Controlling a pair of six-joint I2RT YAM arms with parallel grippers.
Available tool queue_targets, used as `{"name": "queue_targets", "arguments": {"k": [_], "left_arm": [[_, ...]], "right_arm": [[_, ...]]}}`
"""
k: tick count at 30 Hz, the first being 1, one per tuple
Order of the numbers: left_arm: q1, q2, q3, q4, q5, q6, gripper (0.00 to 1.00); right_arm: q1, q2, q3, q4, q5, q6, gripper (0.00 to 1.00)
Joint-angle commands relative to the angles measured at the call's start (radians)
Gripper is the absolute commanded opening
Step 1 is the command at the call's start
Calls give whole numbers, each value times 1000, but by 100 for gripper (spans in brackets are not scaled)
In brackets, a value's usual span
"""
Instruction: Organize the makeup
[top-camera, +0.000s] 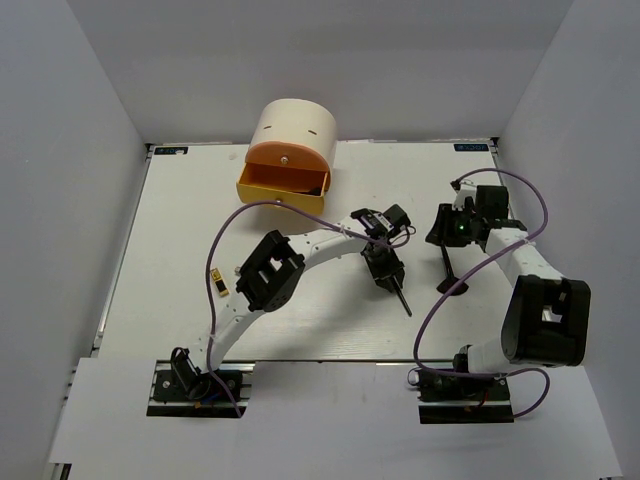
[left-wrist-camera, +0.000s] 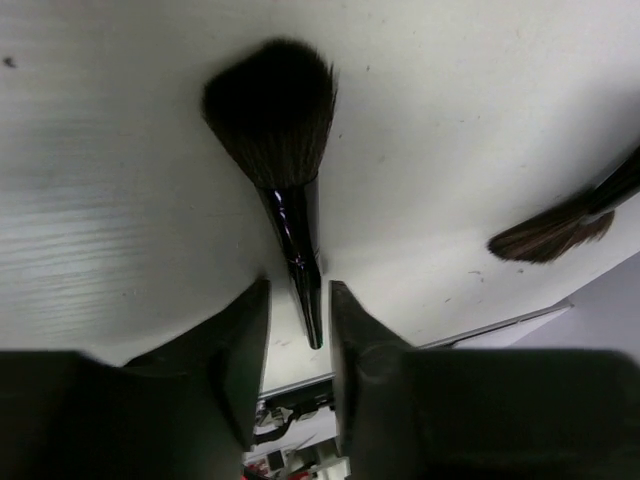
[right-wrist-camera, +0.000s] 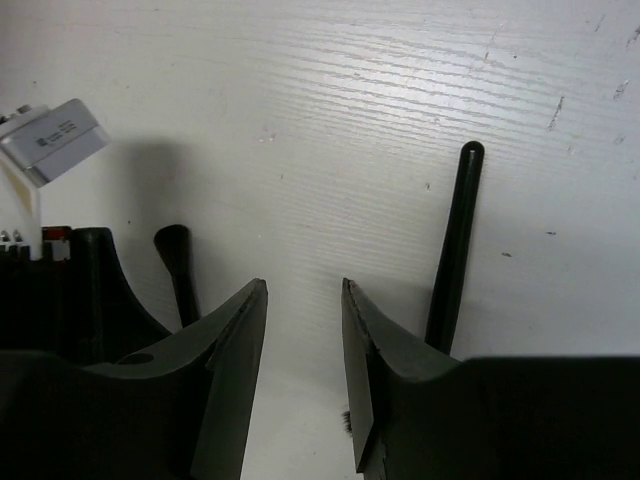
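Note:
A black-handled brush with a fluffy round head (left-wrist-camera: 270, 110) lies on the white table. Its thin handle end sits between the fingers of my left gripper (left-wrist-camera: 300, 290), which is open, with a gap on both sides. In the top view this brush (top-camera: 403, 300) pokes out below my left gripper (top-camera: 388, 275). A fan-shaped brush (top-camera: 451, 272) lies to the right and also shows in the left wrist view (left-wrist-camera: 555, 230). My right gripper (right-wrist-camera: 304, 285) is open and empty over bare table, with the fan brush's handle (right-wrist-camera: 455, 250) just right of its right finger. A gold-black lipstick (top-camera: 222, 283) lies far left.
The cream half-round box (top-camera: 292, 128) stands at the back centre with its orange drawer (top-camera: 283, 183) pulled open. The two arms are close together at mid-table; part of the left arm (right-wrist-camera: 50, 140) shows at the left of the right wrist view. Grey walls enclose the table.

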Motion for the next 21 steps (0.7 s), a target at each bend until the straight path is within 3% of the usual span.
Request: {"name": "queue_targets", "arguments": {"k": [1,7,14,21], "left_arm": [[-12,22,21,-24,29,4,38],[-12,36,22,-54,40,32,26],[-12,30,16,-90,28,53,21],[20,-42,-68,-185,-32,122,23]], "right_arm": [[-2,-47,-28,42,-51,12,42],[-2,-62,-61,32,-72,-10,39],[2,-63,-67,23,-104,-30,37],[1,-68,-67,9,-115,-47,36]]}}
